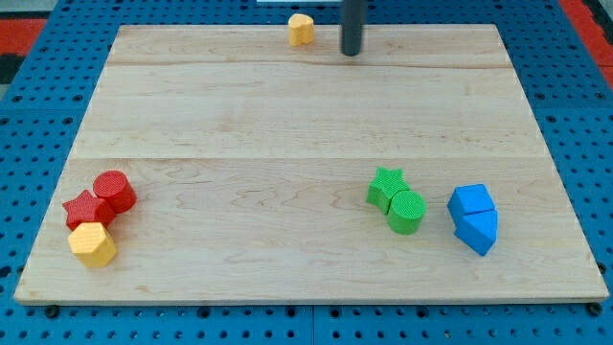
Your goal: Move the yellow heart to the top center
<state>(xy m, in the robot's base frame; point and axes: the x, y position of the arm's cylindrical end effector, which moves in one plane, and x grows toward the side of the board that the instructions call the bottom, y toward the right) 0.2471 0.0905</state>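
Observation:
The yellow heart (302, 29) lies at the top edge of the wooden board (306, 125), near the top centre. My tip (351, 52) is the lower end of the dark rod, just to the right of the heart and slightly below it, with a small gap between them. They are not touching.
A red cylinder (115, 191), a red star (86, 210) and a yellow hexagon (93, 244) cluster at the bottom left. A green star (387, 186) and a green cylinder (406, 211) sit at the lower right, with two blue blocks (474, 218) further right.

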